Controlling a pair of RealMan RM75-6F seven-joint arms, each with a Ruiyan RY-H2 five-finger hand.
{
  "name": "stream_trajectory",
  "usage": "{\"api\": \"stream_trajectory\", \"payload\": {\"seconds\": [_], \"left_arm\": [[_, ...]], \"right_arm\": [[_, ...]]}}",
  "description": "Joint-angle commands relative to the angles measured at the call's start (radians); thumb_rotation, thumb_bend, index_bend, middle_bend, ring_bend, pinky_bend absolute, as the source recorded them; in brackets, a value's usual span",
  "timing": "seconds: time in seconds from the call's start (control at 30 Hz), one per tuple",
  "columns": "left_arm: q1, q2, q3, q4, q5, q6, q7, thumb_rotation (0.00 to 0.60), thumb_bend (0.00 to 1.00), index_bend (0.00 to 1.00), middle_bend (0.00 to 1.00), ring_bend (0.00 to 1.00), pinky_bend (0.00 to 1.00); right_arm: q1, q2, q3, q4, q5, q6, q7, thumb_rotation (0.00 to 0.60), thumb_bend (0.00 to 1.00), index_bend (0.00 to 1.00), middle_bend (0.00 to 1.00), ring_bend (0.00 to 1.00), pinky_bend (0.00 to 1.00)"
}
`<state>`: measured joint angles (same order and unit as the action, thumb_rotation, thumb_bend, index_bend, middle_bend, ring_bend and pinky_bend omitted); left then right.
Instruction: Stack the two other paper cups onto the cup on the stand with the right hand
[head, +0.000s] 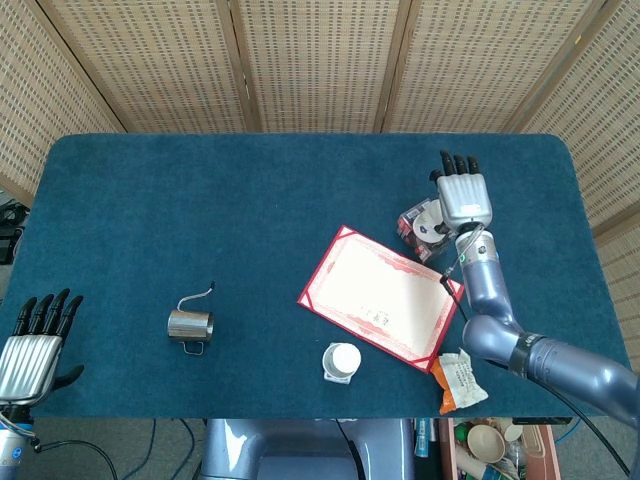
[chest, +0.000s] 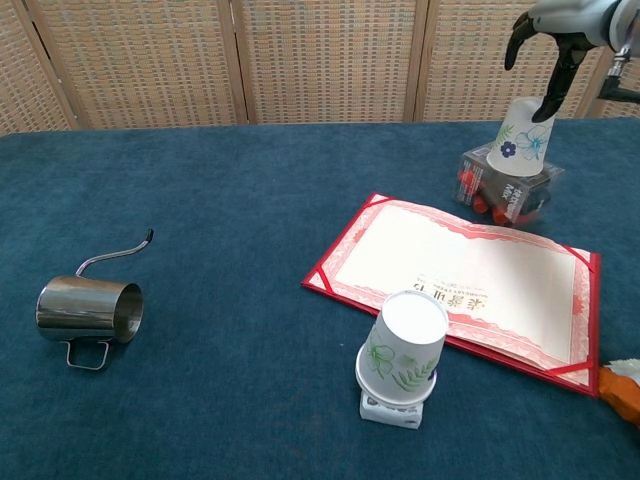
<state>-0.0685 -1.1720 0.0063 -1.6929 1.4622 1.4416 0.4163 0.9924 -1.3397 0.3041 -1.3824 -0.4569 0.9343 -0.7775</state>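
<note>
A bench (head: 250, 200) covered in dark blue cloth is backed by woven cane screens (head: 320, 60), and on it are listed a steel jug (head: 190, 326), a red-bordered certificate (head: 378, 293), an upturned paper cup on the stand (chest: 404, 352), a second cup (chest: 524, 140) set on a clear box (chest: 508, 185) beneath the right hand (head: 464, 192) with fingers spread and holding nothing, and the left hand (head: 30, 345) likewise spread at the near edge.

Bench layout, seen from the chest view

A cup (chest: 402, 346) stood on a stand (chest: 388, 410) before the folder (chest: 462, 276); another cup (chest: 523, 137) sat on a box (chest: 508, 187) behind it; a jug (chest: 89, 308) lay far left.
</note>
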Motion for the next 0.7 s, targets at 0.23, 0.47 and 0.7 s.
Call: {"api": "stream_trajectory", "payload": {"seconds": [0.23, 0.47, 0.7], "left_arm": [[-0.004, -0.005, 0.0, 0.003, -0.004, -0.005, 0.005, 0.6, 0.19, 0.0, 0.0, 0.0, 0.0], [-0.006, -0.008, 0.002, 0.003, -0.006, -0.008, 0.011, 0.6, 0.19, 0.0, 0.0, 0.0, 0.0], [-0.008, -0.009, 0.003, 0.003, -0.006, -0.009, 0.014, 0.6, 0.18, 0.0, 0.0, 0.0, 0.0]], "right_arm": [[0.027, -0.013, -0.035, 0.054, 0.08, -0.022, -0.037, 0.6, 0.1, 0.31, 0.0, 0.0, 0.0], [0.028, -0.024, -0.051, 0.08, 0.087, -0.041, -0.019, 0.6, 0.1, 0.33, 0.0, 0.0, 0.0], [0.029, -0.031, -0.056, 0.078, 0.071, -0.039, 0.001, 0.6, 0.1, 0.33, 0.0, 0.0, 0.0]]}}
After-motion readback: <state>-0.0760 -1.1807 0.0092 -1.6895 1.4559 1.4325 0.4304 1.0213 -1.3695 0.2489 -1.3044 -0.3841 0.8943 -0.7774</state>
